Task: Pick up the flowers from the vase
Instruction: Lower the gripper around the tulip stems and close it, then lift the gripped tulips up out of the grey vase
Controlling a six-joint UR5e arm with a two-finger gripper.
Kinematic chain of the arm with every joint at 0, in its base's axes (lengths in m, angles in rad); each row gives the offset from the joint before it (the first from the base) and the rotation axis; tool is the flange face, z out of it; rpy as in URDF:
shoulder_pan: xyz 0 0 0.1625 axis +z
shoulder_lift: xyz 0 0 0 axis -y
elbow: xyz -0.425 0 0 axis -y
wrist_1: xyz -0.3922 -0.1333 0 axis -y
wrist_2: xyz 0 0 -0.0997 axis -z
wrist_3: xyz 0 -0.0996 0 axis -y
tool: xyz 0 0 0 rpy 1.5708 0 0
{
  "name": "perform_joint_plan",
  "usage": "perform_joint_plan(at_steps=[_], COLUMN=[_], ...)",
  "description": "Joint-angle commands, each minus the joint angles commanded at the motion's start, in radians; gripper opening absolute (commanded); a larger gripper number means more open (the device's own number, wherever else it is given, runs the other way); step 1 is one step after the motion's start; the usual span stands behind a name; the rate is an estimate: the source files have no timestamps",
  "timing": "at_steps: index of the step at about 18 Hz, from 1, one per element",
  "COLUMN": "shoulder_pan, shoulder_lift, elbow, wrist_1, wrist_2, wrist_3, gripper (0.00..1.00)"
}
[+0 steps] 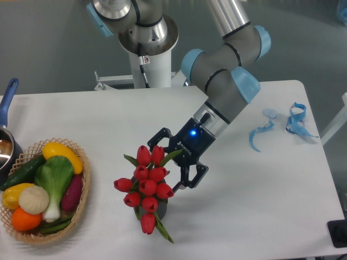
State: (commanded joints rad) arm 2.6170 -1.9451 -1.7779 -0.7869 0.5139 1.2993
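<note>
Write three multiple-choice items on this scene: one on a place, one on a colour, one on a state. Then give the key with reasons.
1. Where does the woven wicker basket of toy vegetables sit?
A. left side of the white table
B. far right corner
C. under the arm

2. What colour are the tulip buds of the tied bunch of flowers?
A. yellow
B. red
C. white

3. How does the black two-finger gripper stand?
A. lifted high above the table
B. low beside the flowers, fingers spread
C. inside the basket

Key: 1 A, basket lies at the left edge. 2 B, every bud is red. 3 B, fingers flank the bunch, which stands in the short dark grey vase.

Small white lettering on end effector [172,160], reading ROBOTIQ.
</note>
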Motion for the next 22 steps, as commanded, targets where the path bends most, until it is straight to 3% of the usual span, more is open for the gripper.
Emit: perform_joint_plan(at_steps=[4,10,11,13,15,22], shoulder_pan=[-0.024,-0.046,-0.046,-0.046,-0.045,-0.035], shoulder_lift=[-0.031,-0.031,-0.031,-0.028,-0.026,-0.021], elbow=[0.040,0.037,0.037,0.034,0.034,0.038], wrist_1=[-0.002,0.000,0.000,0.000,0.000,-0.002], wrist_2=[0.008,0.008,0.008,0.006,0.005,-0.006], wrist_3=[-0.002,-0.002,-0.002,-0.002,-0.002,-0.018], gripper=[1.00,1.00,0.94,0.68,0.54,0.40])
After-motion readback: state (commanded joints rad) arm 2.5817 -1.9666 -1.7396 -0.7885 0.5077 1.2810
